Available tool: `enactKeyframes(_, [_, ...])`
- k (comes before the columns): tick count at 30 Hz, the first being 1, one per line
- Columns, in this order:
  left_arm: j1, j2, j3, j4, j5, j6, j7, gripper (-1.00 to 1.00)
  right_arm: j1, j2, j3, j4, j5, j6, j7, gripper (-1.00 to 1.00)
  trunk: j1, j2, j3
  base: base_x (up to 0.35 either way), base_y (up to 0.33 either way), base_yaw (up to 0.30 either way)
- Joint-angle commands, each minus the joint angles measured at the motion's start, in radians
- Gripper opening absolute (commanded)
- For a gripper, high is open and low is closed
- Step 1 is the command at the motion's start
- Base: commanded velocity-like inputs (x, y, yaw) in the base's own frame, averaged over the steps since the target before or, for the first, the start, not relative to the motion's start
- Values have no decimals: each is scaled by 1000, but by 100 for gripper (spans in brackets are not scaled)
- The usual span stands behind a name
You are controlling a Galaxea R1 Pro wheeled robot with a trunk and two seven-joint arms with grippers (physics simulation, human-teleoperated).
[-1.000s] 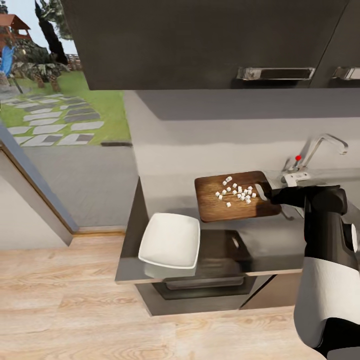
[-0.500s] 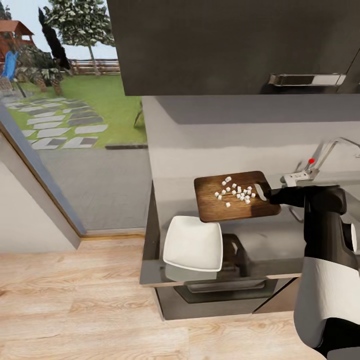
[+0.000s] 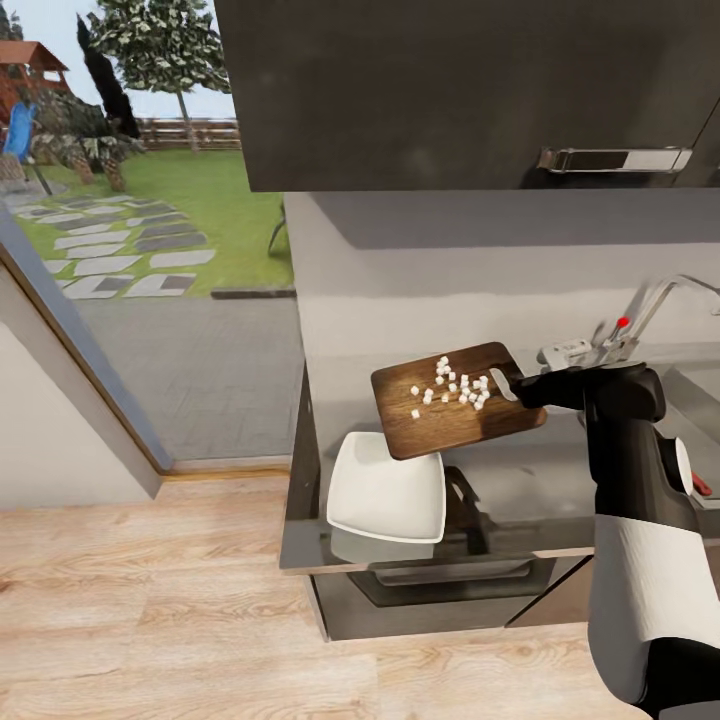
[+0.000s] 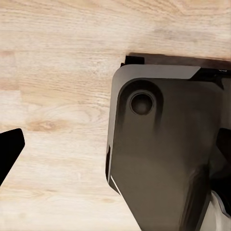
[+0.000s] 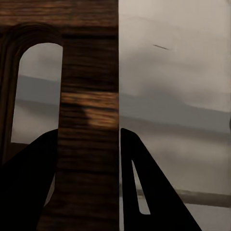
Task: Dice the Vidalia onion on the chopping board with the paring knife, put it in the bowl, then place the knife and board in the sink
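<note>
While the bowl point(image 3: 386, 492) sits near the front edge of the worktop point(image 3: 520, 480), the right pincer point(image 3: 512, 385) is clamped on the slot-handle end of the chopping board point(image 3: 455, 400), holding it raised with its far corner overhanging the bowl's rim. That tilt seems meant to slide the diced onion point(image 3: 452, 383) off into the bowl. Farther back stands the faucet point(image 3: 640, 305). Whether the left pincer is wide or closed, I cannot tell.

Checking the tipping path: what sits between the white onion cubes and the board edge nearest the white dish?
In the head view, bare wood: the dark brown wooden chopping board shows nothing between the white diced onion cubes and its lower edge above the white squarish bowl.
</note>
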Motion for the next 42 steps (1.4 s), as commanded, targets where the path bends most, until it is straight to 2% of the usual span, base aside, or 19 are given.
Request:
enactKeyframes(1, [-2,0,-8,5,9,-7,0,100,-1,0,0,-1,9,3,11,-100,1,-2,-2,0,0,0])
enactKeyframes(21, [-2,0,-8,5,9,-7,0,100,-1,0,2,5,9,-24,11,-100,1,-2,-2,0,0,0])
enactKeyframes(25, [-2,0,-8,5,9,-7,0,100,-1,-1,39,7,9,-25,11,-100,1,-2,-2,0,0,0])
enactKeyframes(31, [-2,0,-8,5,9,-7,0,100,-1,0,55,16,9,-85,7,-100,1,-2,-2,0,0,0])
enactKeyframes(39, [-2,0,-8,5,9,-7,0,100,-1,-2,56,28,9,-110,3,-100,1,-2,-2,0,0,0])
enactKeyframes(42, [-2,0,-8,5,9,-7,0,100,-1,-2,56,38,9,-161,3,-100,1,-2,-2,0,0,0])
